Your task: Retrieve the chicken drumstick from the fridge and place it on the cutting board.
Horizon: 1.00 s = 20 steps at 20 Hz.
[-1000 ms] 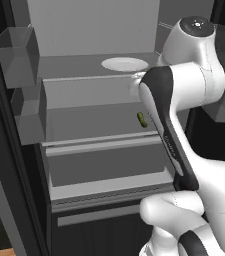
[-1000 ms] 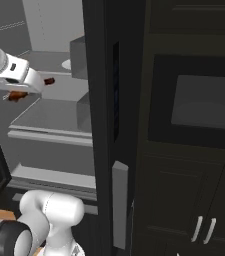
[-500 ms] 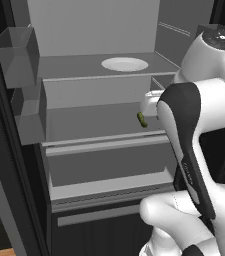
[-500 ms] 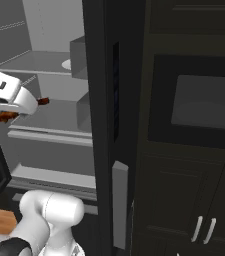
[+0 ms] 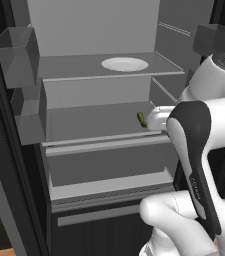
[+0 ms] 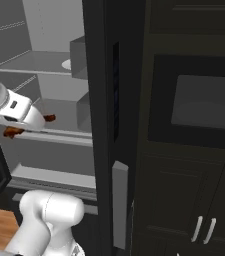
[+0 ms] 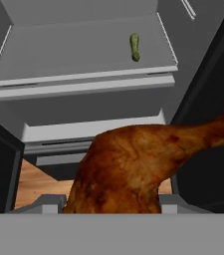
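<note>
A: Chicken drumstick (image 7: 133,169), where does it sit?

B: Right up against the hand camera, big and reddish-brown, thick end low and the thin bone end running off to the right edge. In the right base view, reddish bits of it (image 6: 13,131) stick out on either side of the gripper (image 6: 29,122), just in front of the fridge's middle shelf.

A: So the gripper has it?

B: It looks clamped on the drumstick. The fingertips show on either side of the meat, and the piece hangs at the hand with nothing under it.

A: What lies beyond it?

B: The fridge (image 5: 19,165), door open. Below and behind the drumstick in the hand view are the front edges of the lower shelves, and a strip of brown wood floor (image 7: 36,184) shows under them.

A: And farther in?

B: A small green pickle (image 7: 134,47) lies on the middle shelf, near that shelf's right edge and towards the front. From the left base view the same pickle (image 5: 142,119) is just beside the white wrist of the arm.

A: Anything higher?

B: A round white plate (image 5: 124,64) on the top shelf, about mid-shelf, well apart from the pickle. Grey door bins (image 5: 19,55) hang along the left side.
</note>
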### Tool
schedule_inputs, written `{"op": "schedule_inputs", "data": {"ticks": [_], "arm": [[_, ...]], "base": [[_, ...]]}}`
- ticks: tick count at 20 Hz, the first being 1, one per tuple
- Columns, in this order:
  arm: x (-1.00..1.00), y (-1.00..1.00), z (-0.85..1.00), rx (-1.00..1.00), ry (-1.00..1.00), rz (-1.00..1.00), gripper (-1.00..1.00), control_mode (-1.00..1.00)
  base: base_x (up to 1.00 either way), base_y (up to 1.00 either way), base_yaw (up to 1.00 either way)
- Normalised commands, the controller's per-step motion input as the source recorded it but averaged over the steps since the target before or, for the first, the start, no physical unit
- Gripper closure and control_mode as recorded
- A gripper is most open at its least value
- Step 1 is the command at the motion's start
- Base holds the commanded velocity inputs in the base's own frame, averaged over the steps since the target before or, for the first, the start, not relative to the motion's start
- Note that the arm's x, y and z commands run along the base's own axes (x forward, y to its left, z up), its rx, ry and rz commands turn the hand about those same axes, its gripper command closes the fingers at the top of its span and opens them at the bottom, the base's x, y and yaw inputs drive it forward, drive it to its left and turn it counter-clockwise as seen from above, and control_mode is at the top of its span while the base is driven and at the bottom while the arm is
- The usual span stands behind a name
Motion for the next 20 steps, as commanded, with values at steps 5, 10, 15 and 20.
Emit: {"op": "schedule_inputs", "data": {"ticks": [5,10,15,20], "arm": [[0.0,0.01,-0.03,0.0,0.01,0.01,1.0,-1.0],[0.0,0.0,0.0,0.0,0.0,0.0,1.0,1.0],[0.0,0.0,0.0,0.0,0.0,0.0,1.0,1.0],[0.0,0.0,0.0,0.0,0.0,0.0,1.0,1.0]], "base": [[0.0,0.0,0.0],[-0.1,0.0,0.0],[-0.42,0.03,-0.01],[-0.5,0.3,-0.01]]}}
